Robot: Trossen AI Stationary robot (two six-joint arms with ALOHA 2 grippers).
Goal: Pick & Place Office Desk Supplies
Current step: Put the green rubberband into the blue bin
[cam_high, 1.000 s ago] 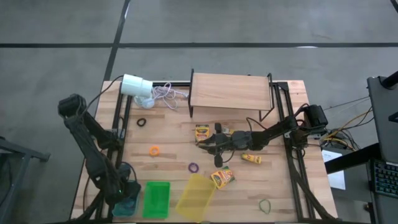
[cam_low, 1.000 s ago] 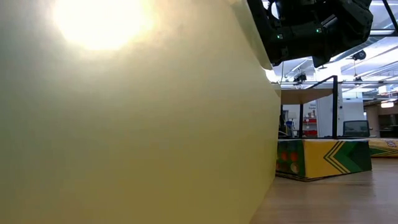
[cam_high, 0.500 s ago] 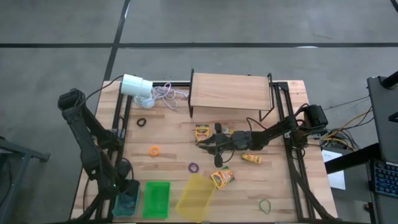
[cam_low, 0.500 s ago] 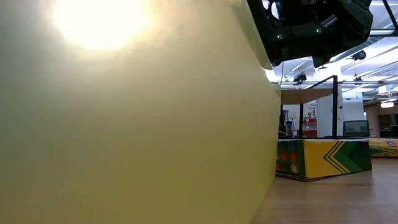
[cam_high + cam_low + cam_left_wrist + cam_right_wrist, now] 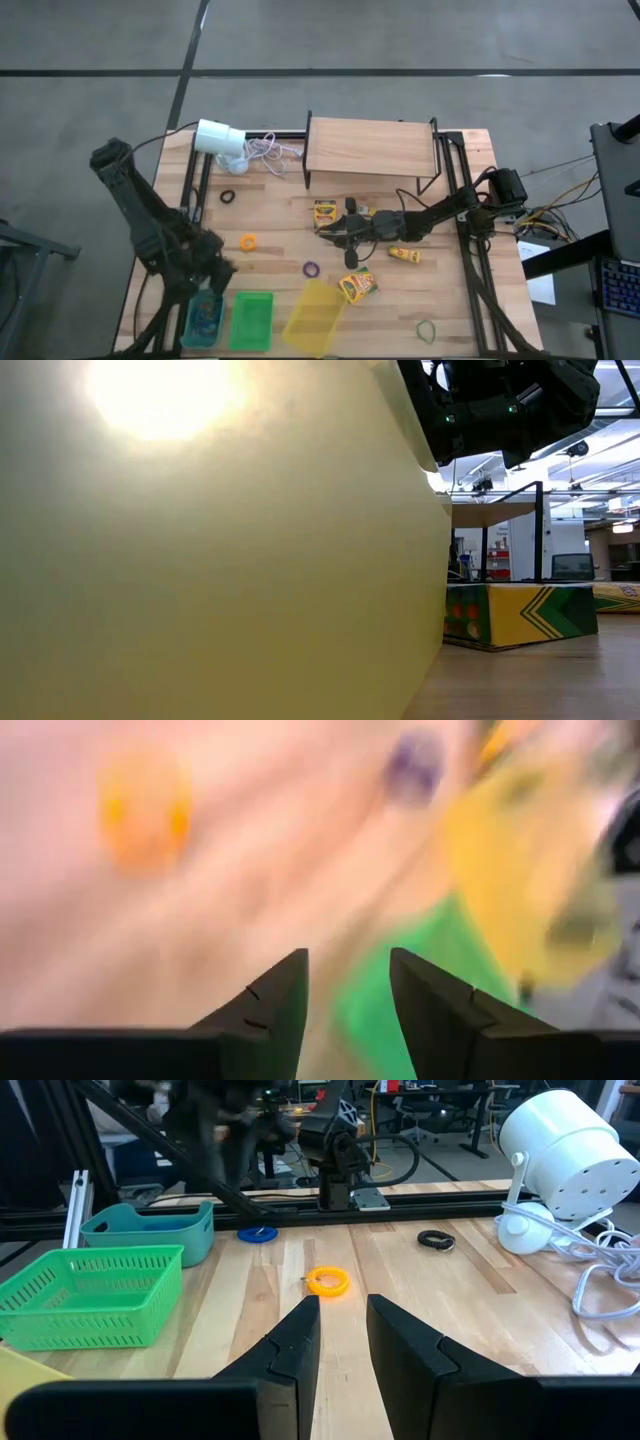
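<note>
- So, your left claw [image 5: 218,272] hangs over the bench near its front-left corner, just above the teal bin [image 5: 203,320]. From its wrist view the fingers [image 5: 270,1010] are slightly spread with nothing between them, and everything past them is a blur.
- Your right claw [image 5: 330,232] reaches in from the right edge to the middle of the bench. Its fingers [image 5: 295,1345] stand a little apart and empty, pointing across at the orange band [image 5: 328,1281].
- That orange band sits out on the open wood left of centre, with a purple band [image 5: 311,268] nearer the front, between it and the yellow bin [image 5: 313,315].
- A black band [image 5: 228,197] lies toward the back-left, close to the white lamp [image 5: 220,138] and its tangled cord [image 5: 265,150].
- A blue band [image 5: 258,1234] lies on the wood just beside the teal bin in the right wrist view.
- A green band [image 5: 426,328] is way off by the front-right corner.
- One crayon box [image 5: 324,212] is just beside the right claw on its back side; another crayon box [image 5: 357,287] lies tilted nearer the front, next to the yellow bin.
- A small yellow packet [image 5: 404,255] lies under the right arm.
- The green basket [image 5: 252,320] sits along the front edge between the teal and yellow bins.
- A wooden shelf [image 5: 370,146] stands along the back edge.
- The low view is mostly filled by the yellow bin's wall [image 5: 200,560], with a crayon box peeking past it.
</note>
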